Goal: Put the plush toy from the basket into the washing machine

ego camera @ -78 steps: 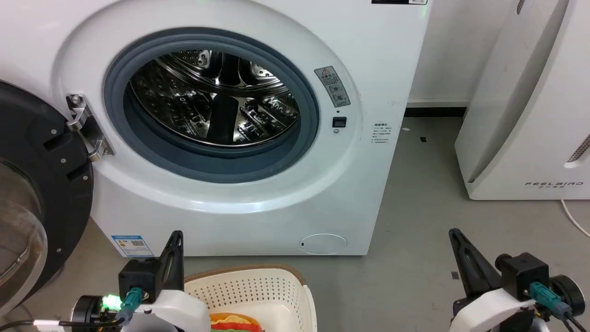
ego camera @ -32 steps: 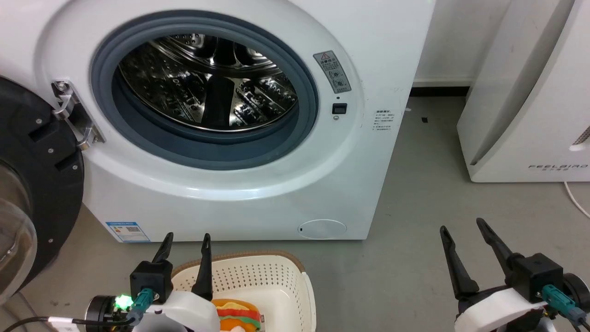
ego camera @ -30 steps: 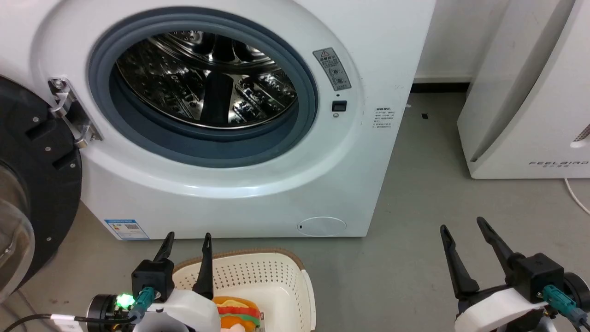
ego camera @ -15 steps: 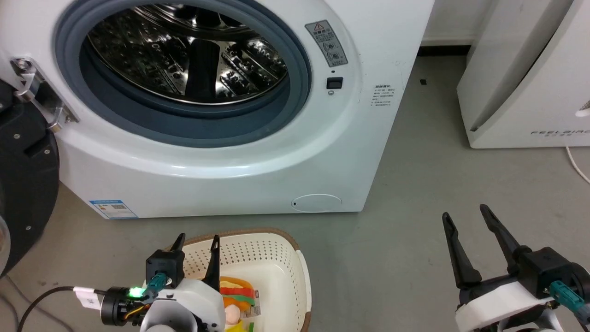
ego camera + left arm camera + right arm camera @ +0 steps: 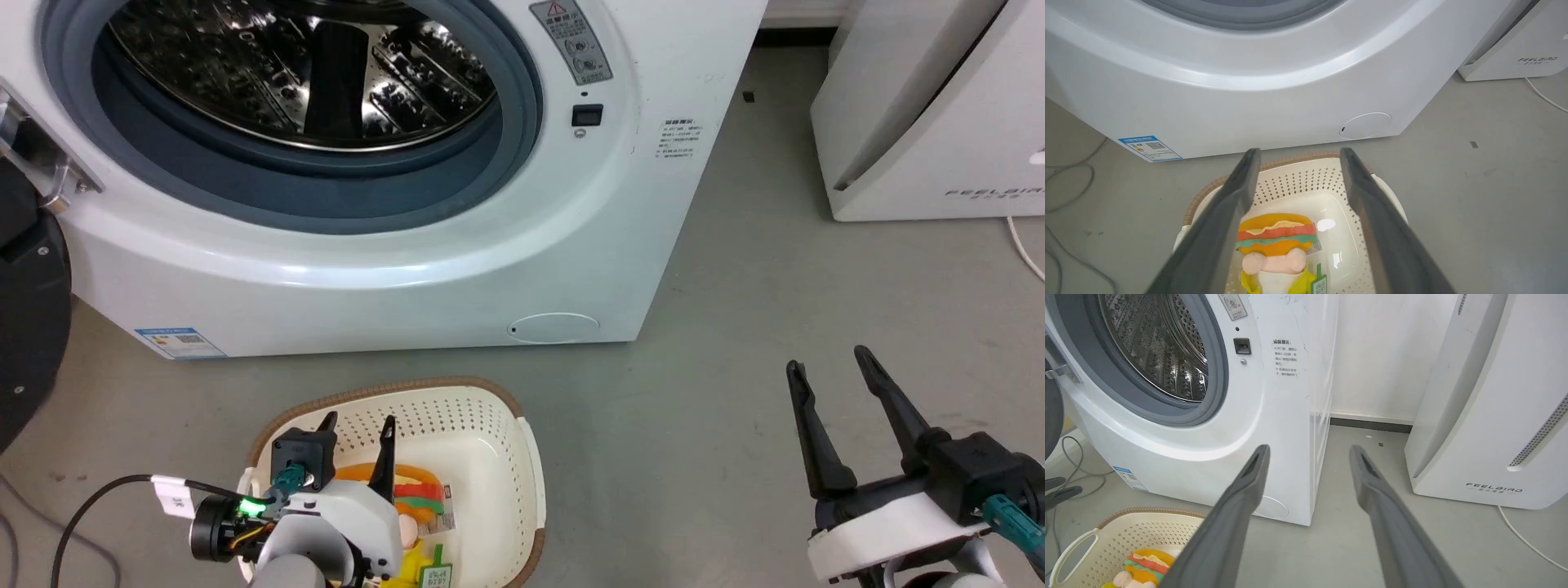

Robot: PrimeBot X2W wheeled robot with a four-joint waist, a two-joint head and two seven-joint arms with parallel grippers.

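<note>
Plush toy (image 5: 1276, 237): soft and burger-shaped, with an orange bun on top, a pale yellow wavy strip, a red band, a green band and another orange bun below.
Limbs: a peach-pink padded roll lies across the toy under the lower bun, with yellow fabric beneath it.
Green tag (image 5: 1319, 283): a small green card beside the yellow fabric, at the toy's near end.
Where the toy is: lying on the floor of the basket (image 5: 392, 384), bun end towards the washing machine (image 5: 408, 278).
Basket: cream-white with perforated walls and a brown braided rim, standing on the grey floor (image 5: 735, 327) just in front of the washer.
Left gripper (image 5: 359, 419): over the basket with its jaws apart. In the left wrist view the toy shows between the two dark fingers. I cannot tell whether a finger touches it.
Right gripper (image 5: 827, 359): jaws apart and holding nothing, above bare floor well to the right of the basket.
Washing machine: white, with a grey gasket (image 5: 326, 196) around the porthole and a shiny steel drum (image 5: 302, 73) inside.
Door (image 5: 24, 327): black-framed, swung open to the left.
Other appliance (image 5: 922, 122): white, marked FEELBIRD, to the right of the washer.
</note>
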